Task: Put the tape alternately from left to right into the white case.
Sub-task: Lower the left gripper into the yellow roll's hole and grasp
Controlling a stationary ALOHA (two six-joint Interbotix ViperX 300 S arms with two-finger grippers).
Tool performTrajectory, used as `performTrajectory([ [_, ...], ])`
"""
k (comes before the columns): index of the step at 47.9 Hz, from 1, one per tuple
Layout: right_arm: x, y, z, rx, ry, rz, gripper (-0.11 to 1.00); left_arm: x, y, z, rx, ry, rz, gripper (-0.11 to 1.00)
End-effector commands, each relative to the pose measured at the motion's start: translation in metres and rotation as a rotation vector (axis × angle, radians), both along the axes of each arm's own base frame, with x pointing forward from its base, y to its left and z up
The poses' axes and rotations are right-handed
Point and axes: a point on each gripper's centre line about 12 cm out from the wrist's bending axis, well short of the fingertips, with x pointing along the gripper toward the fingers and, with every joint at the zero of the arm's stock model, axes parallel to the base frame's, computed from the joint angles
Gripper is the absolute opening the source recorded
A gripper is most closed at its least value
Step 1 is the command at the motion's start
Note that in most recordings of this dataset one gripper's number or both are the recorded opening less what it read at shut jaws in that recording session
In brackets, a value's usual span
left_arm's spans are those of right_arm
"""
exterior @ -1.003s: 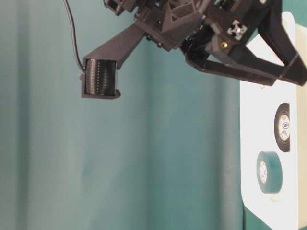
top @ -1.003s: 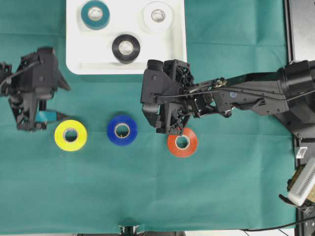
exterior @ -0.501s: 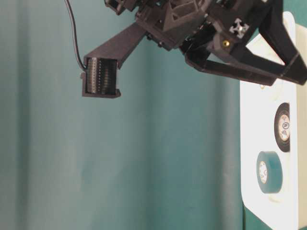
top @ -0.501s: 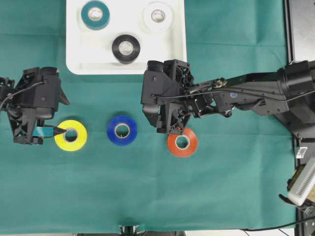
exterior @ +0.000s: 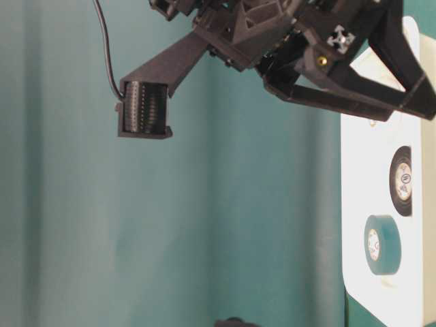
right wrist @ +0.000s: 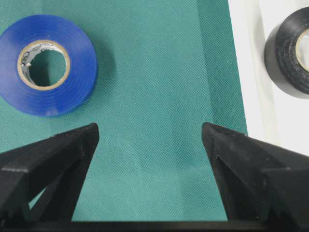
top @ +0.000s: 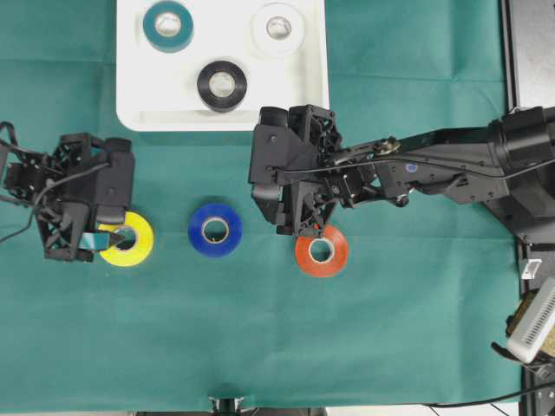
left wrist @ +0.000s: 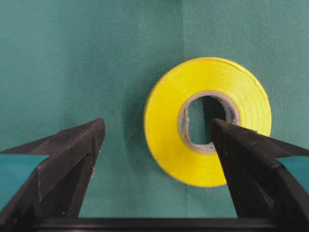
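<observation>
At left of the overhead frame, left gripper (top: 102, 243) spread wide over yellow tape (top: 130, 242), one finger (left wrist: 251, 159) above its core, at centre right gripper (top: 295, 227) agape above red-orange tape (top: 322, 252), blue tape (top: 215, 230) between, teal, white, black rolls in white case (top: 147, 95) at top.

Green cloth over the counter, with dark fittings along its edges

A teal-green woven cloth (top: 260, 329) covers the counter under and on every side of the left gripper (top: 100, 243) and the right gripper (top: 290, 221); the table-level view shows soft folds running through it. Far to the right of the right gripper, a black frame (top: 529, 52) borders the cloth. Below that, a pale ribbed block (top: 533, 321) lies tilted, and a black cable (top: 486, 400) trails along the bottom edge. A small dark mount (top: 227, 403) sits at the bottom edge, between the two grippers and well below them.
</observation>
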Motion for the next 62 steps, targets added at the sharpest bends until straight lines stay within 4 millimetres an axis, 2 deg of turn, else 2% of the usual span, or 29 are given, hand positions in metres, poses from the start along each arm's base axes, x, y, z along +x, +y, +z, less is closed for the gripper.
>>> performTrajectory([
  [1, 0.001, 0.002, 0.015, 0.005, -0.044, 0.007, 0.78, 0.01, -0.005, 0.005, -0.006, -0.025, -0.009, 1.0],
  [17, 0.001, 0.001, 0.014, 0.006, -0.042, 0.006, 0.78, 0.015, -0.006, -0.008, 0.002, 0.0, -0.013, 1.0],
  [34, 0.001, 0.002, 0.012, 0.006, -0.036, 0.005, 0.78, 0.015, -0.006, -0.008, 0.004, -0.002, -0.015, 0.97],
  [39, 0.001, 0.002, 0.011, 0.005, -0.035, 0.006, 0.78, 0.014, -0.006, -0.009, 0.005, 0.002, -0.017, 0.8],
  [48, 0.002, 0.002, 0.012, 0.005, -0.036, 0.006, 0.78, 0.014, -0.006, -0.009, 0.006, 0.002, -0.018, 0.27],
  [62, 0.001, 0.002, 0.011, 0.005, -0.035, 0.006, 0.78, 0.014, -0.007, -0.008, 0.005, -0.001, -0.018, 0.25],
])
